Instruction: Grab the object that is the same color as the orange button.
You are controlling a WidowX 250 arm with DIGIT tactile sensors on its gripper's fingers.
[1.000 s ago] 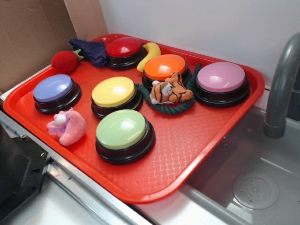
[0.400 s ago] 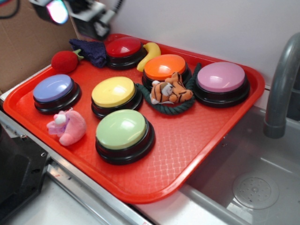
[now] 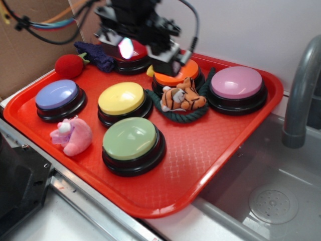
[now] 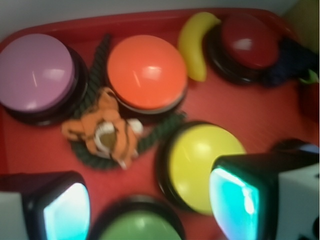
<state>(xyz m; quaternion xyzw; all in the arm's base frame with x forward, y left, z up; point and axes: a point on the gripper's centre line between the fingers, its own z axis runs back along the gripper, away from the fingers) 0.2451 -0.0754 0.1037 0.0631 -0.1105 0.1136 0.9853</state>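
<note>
Nothing grabbed yet; whole pick remains. Left to right in wrist view: plush tiger (image 4: 102, 135) sits ahead of the jaws, nearer the left one, on the green rope ring (image 4: 165, 130), touching the orange button (image 4: 146, 72). Gripper (image 4: 150, 205) hovers above, jaws apart, empty.

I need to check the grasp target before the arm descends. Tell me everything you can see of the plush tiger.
The plush tiger is a small soft toy, orange with black stripes and a white muzzle. It lies on a dark green rope ring on the red tray, resting against the front of the orange button, between the yellow button and the pink button. The end effector hovers behind it, not touching.
</note>
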